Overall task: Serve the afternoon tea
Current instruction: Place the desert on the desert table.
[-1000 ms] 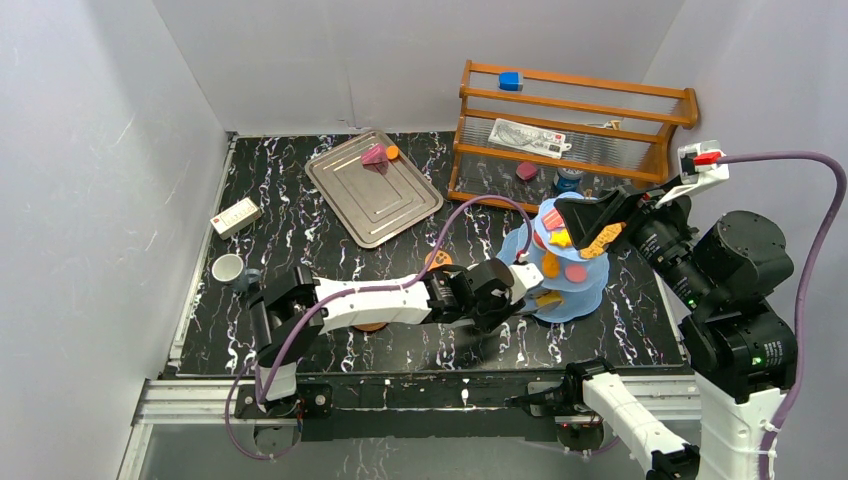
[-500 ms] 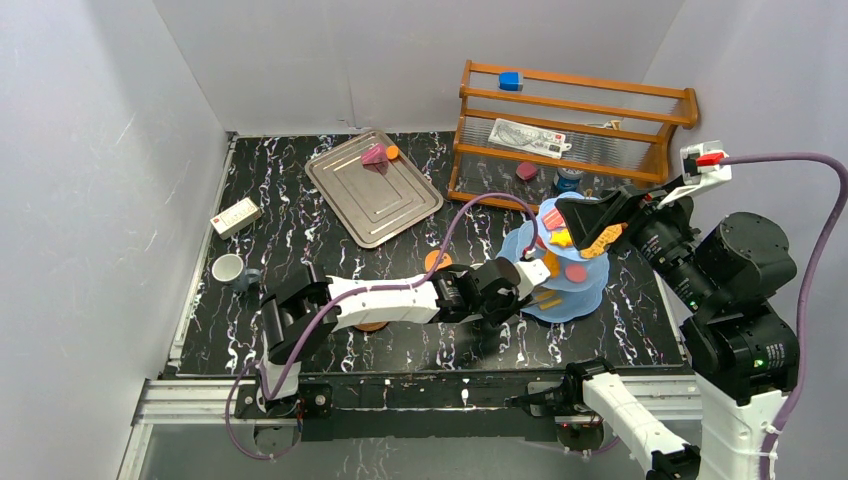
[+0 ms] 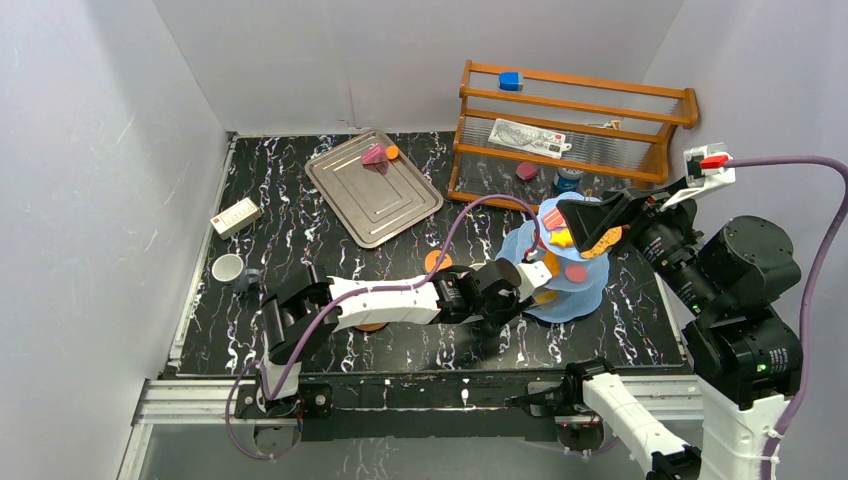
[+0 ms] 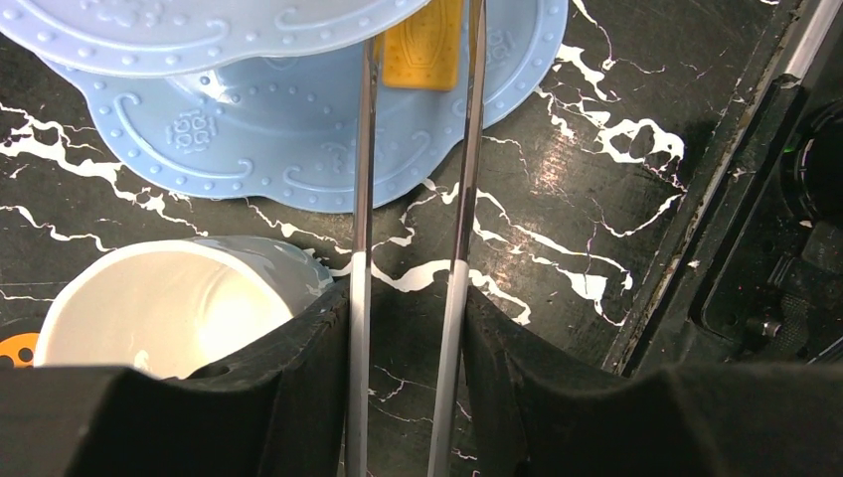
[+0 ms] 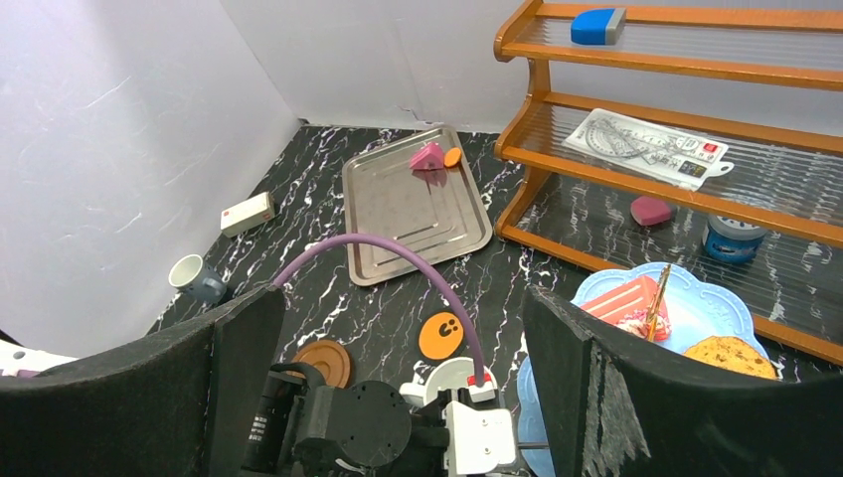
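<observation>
From above, the left arm lies stretched across the black marbled table [image 3: 300,230]. Its left gripper [image 3: 520,283] sits at the foot of the light-blue stand [image 3: 580,292], which stands right of centre, in front of the wooden rack [image 3: 575,95]. The right gripper [image 3: 585,218] hangs over the stand's top tier. Yellow, pink and orange pastries dot the tiers. At the back left, the silver tray [image 3: 375,195] holds a pink cake [image 3: 373,153] with a small orange piece [image 3: 392,152] just beside it. A grey mug [image 3: 228,268] sits near the left edge, and a brown saucer [image 3: 370,326] peeks out from under the left arm.

At the left wrist, the left gripper [image 4: 408,318] has its fingers pressed against the two arms of the metal tongs [image 4: 361,248] — a narrow grip holding them. The tongs reach onto the bottom tier of the stand [image 4: 249,149], one arm on either side of a yellow pastry [image 4: 422,45]. Their tips run out of view, so I cannot tell whether the pastry is pinched. A white mug [image 4: 149,308] stands just beside the stand's rim.

At the right wrist, the right gripper [image 5: 398,298] is spread wide with nothing between its fingers. Below it the stand's top tier [image 5: 716,308] carries a pink cake slice [image 5: 626,298] and a cookie [image 5: 731,355]. Beyond are the tray [image 5: 408,214], the grey mug [image 5: 189,276], the saucer [image 5: 323,363] and an orange disc [image 5: 440,336] on the table.
</observation>
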Available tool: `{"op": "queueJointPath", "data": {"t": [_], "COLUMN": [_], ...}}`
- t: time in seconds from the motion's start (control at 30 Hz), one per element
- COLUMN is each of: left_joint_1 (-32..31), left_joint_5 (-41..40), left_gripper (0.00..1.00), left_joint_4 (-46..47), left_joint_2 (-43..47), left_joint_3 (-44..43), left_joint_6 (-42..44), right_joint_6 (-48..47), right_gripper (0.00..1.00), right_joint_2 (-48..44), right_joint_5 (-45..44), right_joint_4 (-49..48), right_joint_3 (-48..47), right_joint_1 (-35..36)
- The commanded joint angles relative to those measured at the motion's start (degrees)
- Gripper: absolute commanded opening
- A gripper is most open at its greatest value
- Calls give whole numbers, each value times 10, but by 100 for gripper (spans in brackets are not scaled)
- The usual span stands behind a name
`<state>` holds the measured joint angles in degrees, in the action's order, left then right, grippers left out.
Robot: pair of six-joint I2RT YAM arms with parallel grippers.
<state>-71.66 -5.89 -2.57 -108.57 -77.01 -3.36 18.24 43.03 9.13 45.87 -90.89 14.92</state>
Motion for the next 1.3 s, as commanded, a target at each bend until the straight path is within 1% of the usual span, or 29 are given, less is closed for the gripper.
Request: {"op": "queueJointPath", "data": {"t": [0.0, 0.27, 0.43, 0.8, 0.93, 1.0, 1.13, 1.27], "left_joint_1": [-2, -2, -2, -2, -2, -2, -1, 11], "left_joint_5": [-1, -1, 14, 40, 23, -2, -60, -87], "left_gripper": [35, 34, 34, 34, 34, 34, 36, 36], "left_joint_4": [4, -42, -68, -159, -185, -201, -242, -272], "left_joint_2": [27, 79, 111, 196, 224, 236, 243, 236], "left_joint_3": [-20, -14, -9, 23, 35, 35, 11, -19], "left_joint_6": [5, -6, -18, -53, -62, -76, -91, -88], "right_joint_6": [1, -3, -2, -2, 0, -1, -2, 3], "right_gripper": [99, 99, 99, 99, 99, 99, 99, 99], "right_joint_2": [2, 1, 1, 4, 5, 5, 3, -8], "right_joint_5": [-1, -3, 0, -2, 2, 1, 2, 9], "right_joint_4": [-22, -24, -27, -29, -31, -30, -29, -38], "right_joint_3": [-21, -16, -12, -12, -11, -11, -6, 12], "right_joint_1": [0, -1, 0, 0, -1, 0, 0, 0]}}
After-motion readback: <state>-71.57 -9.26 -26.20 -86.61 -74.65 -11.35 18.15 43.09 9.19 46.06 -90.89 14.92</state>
